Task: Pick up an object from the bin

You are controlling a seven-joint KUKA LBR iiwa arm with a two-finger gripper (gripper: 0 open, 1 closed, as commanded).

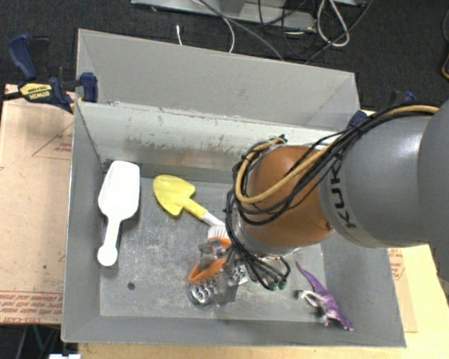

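**Orange piece low in the bin's middle, claw set right at it**

Orange piece [200,271], small and slim, is seen on the floor of the bin [148,287], near the front wall and about midway across. Its shape is partly hidden by the gripper [214,288], which is lowered to the floor right at it; contact cannot be told. Whether the claw is clenched or released cannot be told either, as it is masked by the orange wrist cover [287,198] and looped cables [245,177].

Yellow toy shovel [176,196] is laid behind the gripper, its handle pointed toward the wrist. White scoop [119,199] is set well apart at the left, handle toward the front. Purple toy dinosaur [325,300] is found at the front right, near the gripper but apart from it.
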